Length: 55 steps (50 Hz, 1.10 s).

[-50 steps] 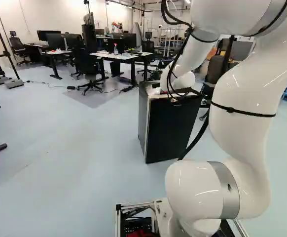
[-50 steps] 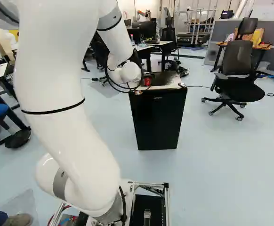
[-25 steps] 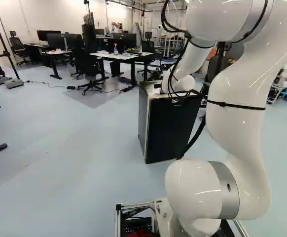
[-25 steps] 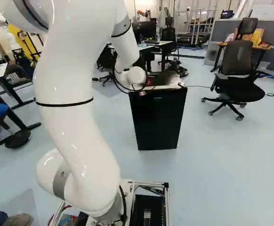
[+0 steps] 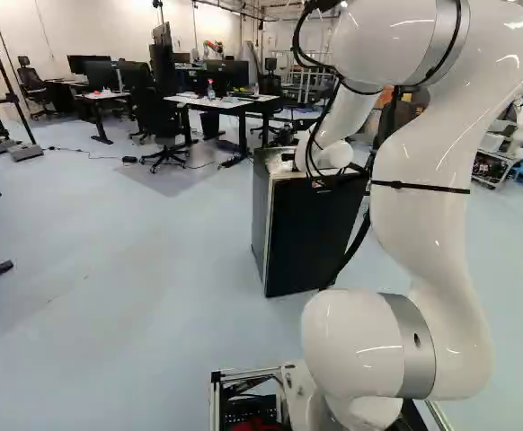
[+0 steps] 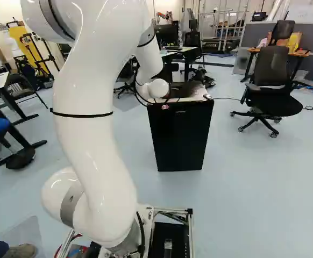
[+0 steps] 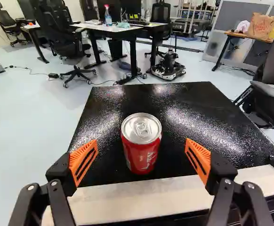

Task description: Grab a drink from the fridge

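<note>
"How is the hand?"

"Black two-finger gripper with orange pads (image 7: 141,148), spread wide, holding nothing."

"And the drink?"

"Red metal can with a silver lid (image 7: 142,151), upright, in line with the gap, towards the near edge of the black, box-shaped fridge's top (image 7: 193,113). Black office chair (image 6: 271,80) to the right."

"Which step?"

"Lining up, I judge. Next: settle the can evenly between the fingers, close gently, then lift."

Fridge (image 6: 180,137) interior: hidden behind the closed door.
Robot arm (image 5: 428,215), nearer than the fridge: cut off above in both base views.
Red patch (image 6: 165,106) on the fridge front: too small to be identified.
</note>
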{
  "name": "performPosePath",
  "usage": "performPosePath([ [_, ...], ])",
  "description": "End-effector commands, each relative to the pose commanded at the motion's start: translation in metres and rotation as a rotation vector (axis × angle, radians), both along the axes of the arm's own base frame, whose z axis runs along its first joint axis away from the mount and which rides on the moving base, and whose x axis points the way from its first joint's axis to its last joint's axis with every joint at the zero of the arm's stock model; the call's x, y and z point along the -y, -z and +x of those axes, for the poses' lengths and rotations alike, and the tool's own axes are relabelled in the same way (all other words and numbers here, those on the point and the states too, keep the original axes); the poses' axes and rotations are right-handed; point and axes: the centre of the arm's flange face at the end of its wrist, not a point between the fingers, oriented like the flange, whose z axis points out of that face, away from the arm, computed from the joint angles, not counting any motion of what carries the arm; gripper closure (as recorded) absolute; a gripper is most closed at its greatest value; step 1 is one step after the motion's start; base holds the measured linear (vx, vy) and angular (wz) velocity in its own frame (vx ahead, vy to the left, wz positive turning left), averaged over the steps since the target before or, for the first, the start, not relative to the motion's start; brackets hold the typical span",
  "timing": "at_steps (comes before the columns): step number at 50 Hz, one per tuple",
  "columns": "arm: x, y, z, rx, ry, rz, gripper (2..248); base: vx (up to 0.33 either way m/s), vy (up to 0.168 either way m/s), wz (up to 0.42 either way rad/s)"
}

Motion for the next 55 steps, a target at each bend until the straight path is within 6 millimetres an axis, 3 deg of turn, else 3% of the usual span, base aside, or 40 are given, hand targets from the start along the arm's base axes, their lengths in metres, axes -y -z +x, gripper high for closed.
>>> performPosePath([
  [8,0.0,0.0,0.0,0.0,0.0,0.0,3,0.0,0.0,0.0],
  [9,0.0,0.0,0.0,0.0,0.0,0.0,24,0.0,0.0,0.0],
  [13,0.0,0.0,0.0,0.0,0.0,0.0,24,0.0,0.0,0.0],
  [14,0.0,0.0,0.0,0.0,0.0,0.0,64,0.0,0.0,0.0],
  [19,0.0,0.0,0.0,0.0,0.0,0.0,64,0.0,0.0,0.0],
  [20,0.0,0.0,0.0,0.0,0.0,0.0,103,0.0,0.0,0.0],
  [24,0.0,0.0,0.0,0.0,0.0,0.0,103,0.0,0.0,0.0],
  [25,0.0,0.0,0.0,0.0,0.0,0.0,140,0.0,0.0,0.0],
  [29,0.0,-0.001,0.0,0.001,0.0,0.0,140,0.0,0.0,0.0],
  [30,0.0,-0.001,0.0,0.002,0.0,0.0,155,0.0,0.0,0.0],
  [55,-0.001,-0.028,-0.003,0.045,0.0,-0.011,155,0.0,0.0,0.0],
])
